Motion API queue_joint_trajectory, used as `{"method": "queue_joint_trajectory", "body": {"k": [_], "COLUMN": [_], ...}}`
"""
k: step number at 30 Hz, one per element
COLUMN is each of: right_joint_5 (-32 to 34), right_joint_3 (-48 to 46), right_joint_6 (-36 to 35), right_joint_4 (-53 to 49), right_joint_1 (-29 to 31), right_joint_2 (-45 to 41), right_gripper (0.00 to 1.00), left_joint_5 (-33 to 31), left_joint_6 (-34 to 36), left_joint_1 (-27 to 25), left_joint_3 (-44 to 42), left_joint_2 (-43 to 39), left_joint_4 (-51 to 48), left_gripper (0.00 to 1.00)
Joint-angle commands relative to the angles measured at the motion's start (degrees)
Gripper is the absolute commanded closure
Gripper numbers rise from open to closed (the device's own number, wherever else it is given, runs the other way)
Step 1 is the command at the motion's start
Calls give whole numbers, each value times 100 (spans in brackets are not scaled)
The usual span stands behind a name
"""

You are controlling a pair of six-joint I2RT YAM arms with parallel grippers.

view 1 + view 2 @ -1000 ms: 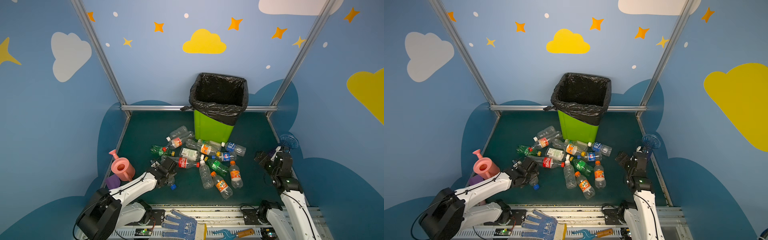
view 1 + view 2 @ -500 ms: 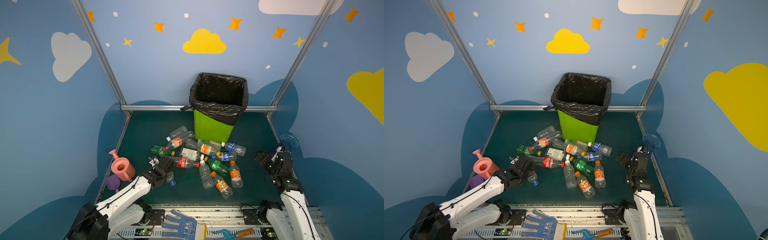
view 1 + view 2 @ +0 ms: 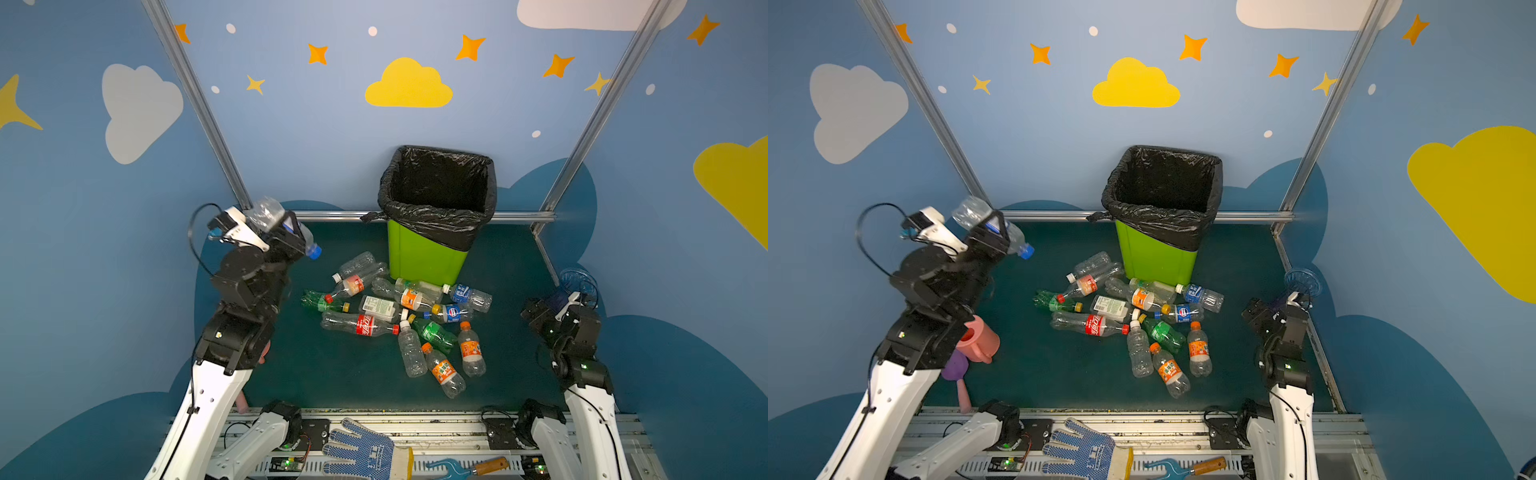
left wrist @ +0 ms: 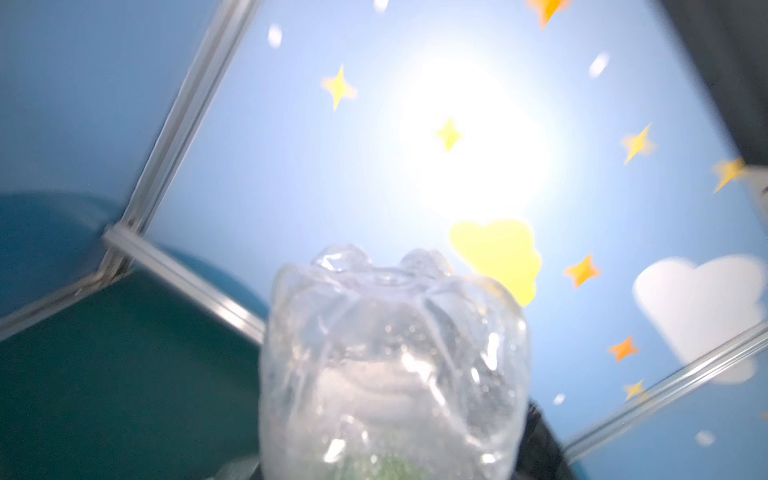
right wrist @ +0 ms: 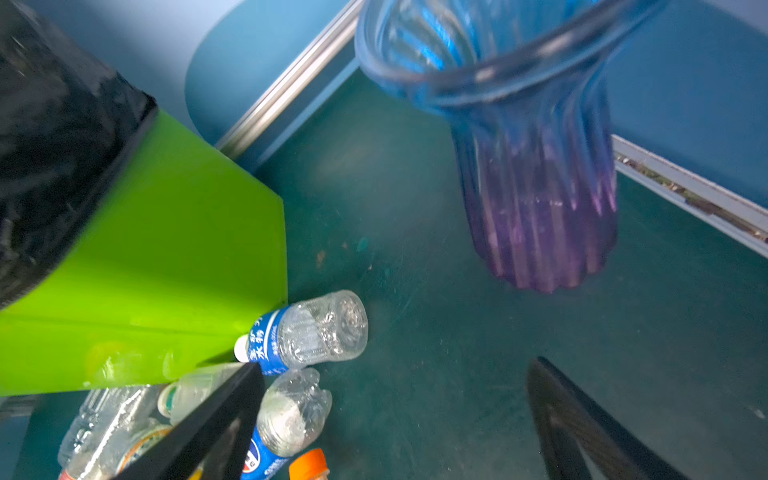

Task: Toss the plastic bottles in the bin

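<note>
My left gripper (image 3: 286,235) (image 3: 994,235) is raised high over the left of the mat, shut on a clear plastic bottle (image 3: 270,216) (image 3: 973,212) with a blue cap that points down and to the right. In the left wrist view that bottle's (image 4: 390,365) ribbed base fills the lower middle and hides the jaws. Several more plastic bottles (image 3: 399,316) (image 3: 1129,316) lie in a heap on the mat before the bin (image 3: 424,259) (image 3: 1154,259) (image 5: 166,249), lime-green with a black bag. My right gripper (image 3: 536,311) (image 3: 1256,316) (image 5: 395,365) hangs open and holds nothing, right of the heap.
A blue-purple ribbed vase (image 3: 577,282) (image 3: 1302,282) (image 5: 536,187) stands close behind the right gripper by the right rail. A pink watering can (image 3: 978,340) sits under the left arm. A blue-dotted glove (image 3: 361,453) lies on the front rail.
The left gripper closed on the blue-capped bottle down on the mat, then lifted it high toward the back left. The right arm shifted slightly to the right.
</note>
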Motion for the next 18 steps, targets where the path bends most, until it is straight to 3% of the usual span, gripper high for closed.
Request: {"method": "queue_joint_trajectory", "body": {"k": [1, 5, 7, 10, 12, 16, 18], "right_joint_5": [-240, -609, -920, -1513, -1639, -1455, -1431], "right_joint_3": [188, 229, 198, 288, 473, 537, 448], "right_joint_6": [49, 239, 399, 414, 251, 13, 18], "right_joint_4": [8, 74, 265, 417, 119, -231, -206], "right_joint_1": [-166, -316, -313, -295, -310, -317, -315], "right_joint_2": [-107, -87, -11, 256, 362, 162, -1], "right_gripper": [3, 3, 3, 3, 3, 3, 3], "left_joint_5": [1039, 1567, 1783, 2195, 2245, 1984, 1795], "left_joint_6": [-90, -122, 195, 319, 399, 1008, 1316], "left_joint_1": [110, -297, -703, -1159, -1368, -1745, -1874], "left_joint_3": [552, 1926, 3125, 5878, 7736, 10165, 10037], "left_joint_2": [856, 2285, 3414, 5364, 6367, 7270, 6986], "left_joint_4": [1265, 1259, 678, -1097, -2078, -2836, -2905], "left_gripper": [51, 51, 49, 38, 22, 0, 0]}}
